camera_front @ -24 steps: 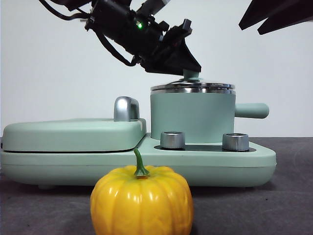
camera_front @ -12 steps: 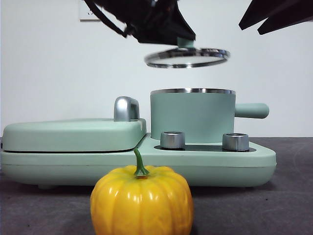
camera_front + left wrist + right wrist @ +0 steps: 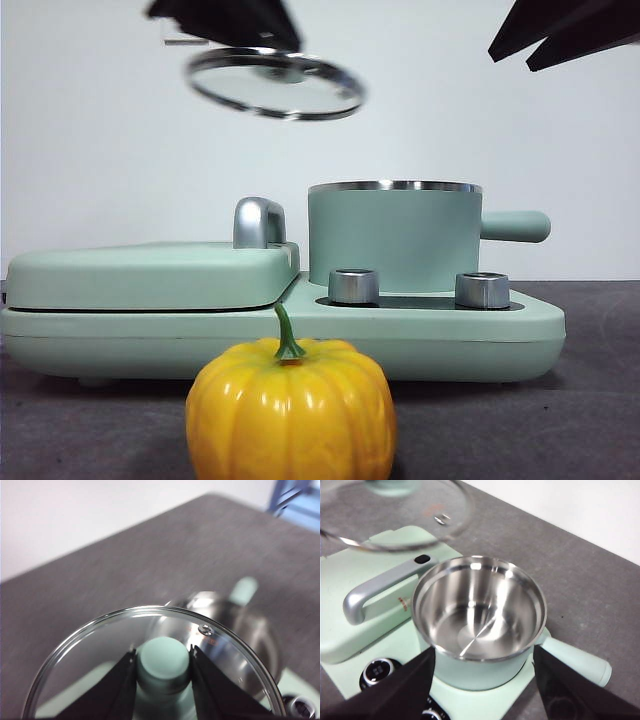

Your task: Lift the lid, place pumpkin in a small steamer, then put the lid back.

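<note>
— Where's the lid (image 3: 275, 84) now?

— Up in the air, tilted, high over the griddle cover (image 3: 150, 274) and off to one side of the pot (image 3: 393, 236). The left gripper (image 3: 162, 656) has it: its two black jaws are clamped on the mint knob (image 3: 163, 663), one on each side. From that arm's own camera you look down through the glass and see the pot's steel rim blurred beneath.

— And the pot itself?

— Uncovered, sitting on the mint base (image 3: 420, 330) behind two steel dials (image 3: 353, 285). Its straight handle (image 3: 514, 226) sticks out sideways. The right wrist camera looks right into it: bare shiny steel inside (image 3: 479, 611), nothing in there.

— What's the right arm doing?

— Hanging above the pot. The right gripper (image 3: 485, 680) has its jaws spread wide, one either side of the pot in its own view, touching nothing. From the front it's only a pair of black tips in the top corner (image 3: 565, 30).

— The pumpkin (image 3: 290, 408)?

— On the grey table (image 3: 560, 420), right at the front, well clear of both arms. It stands upright with its green stem (image 3: 286, 335) curling up in front of the base. Nobody's holding it.

— Anything else?

— A curved steel handle (image 3: 258, 221) rises from the griddle cover, just beside the pot.
</note>
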{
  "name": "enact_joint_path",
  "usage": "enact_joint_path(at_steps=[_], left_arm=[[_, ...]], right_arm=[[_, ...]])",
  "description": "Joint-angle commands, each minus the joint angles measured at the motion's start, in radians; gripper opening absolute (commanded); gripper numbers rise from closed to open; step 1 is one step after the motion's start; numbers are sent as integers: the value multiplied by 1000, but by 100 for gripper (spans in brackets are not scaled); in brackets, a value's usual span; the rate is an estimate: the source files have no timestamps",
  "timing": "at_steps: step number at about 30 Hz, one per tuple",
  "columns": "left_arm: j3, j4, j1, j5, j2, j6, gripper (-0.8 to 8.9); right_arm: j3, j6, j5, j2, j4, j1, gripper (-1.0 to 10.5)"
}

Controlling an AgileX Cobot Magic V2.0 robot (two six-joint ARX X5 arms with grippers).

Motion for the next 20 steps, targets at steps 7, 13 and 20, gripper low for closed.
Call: enact_joint_path(at_steps=[7,13,20], left_arm=[[-41,-51,127,-14,-110,-2,11],[-97,-53,221,-14,-164,5,10],[-99,-20,281,-11,-175,27,10]], right_arm=[[16,-64,-6,5,-10,87,311],[16,-64,-11,6,-11,183,312],[16,-123,-24,66,-75,370,321]])
